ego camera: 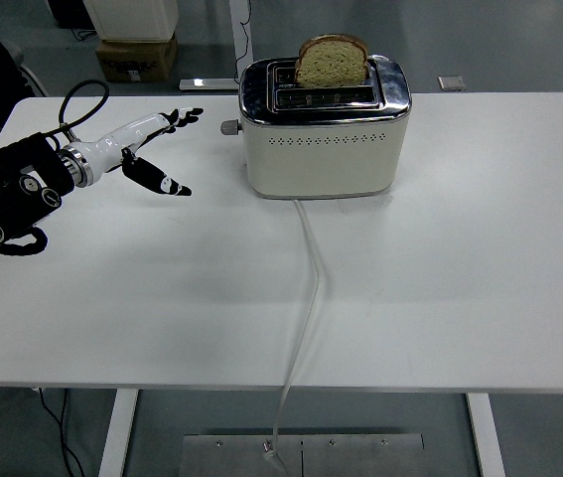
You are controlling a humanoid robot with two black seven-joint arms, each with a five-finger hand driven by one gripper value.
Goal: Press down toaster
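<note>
One arm is in view, reaching in over the white bench (460, 298) from the left; the right arm does not show. Its left hand (152, 149) hovers above the bench with fingers spread and nothing in it, fingertips aimed toward the toaster (324, 139) but well apart from it. Right of the hand, the small grey lever knob (228, 127) sticks out of the toaster's left end, the end facing the hand. The toaster stands upright near the bench's far edge, about mid-width, its long axis running left to right and its slots facing up. A slice of bread (333, 60) stands tall in the rear slot, so the lever looks not yet pressed. The body looks heavy, rigid and steady enough to stay put under a downward push; its chrome top is probably slick. The knob is the spot to press, straight down, with a fingertip on top. A white cord (310, 298) trails toward the near edge.
</note>
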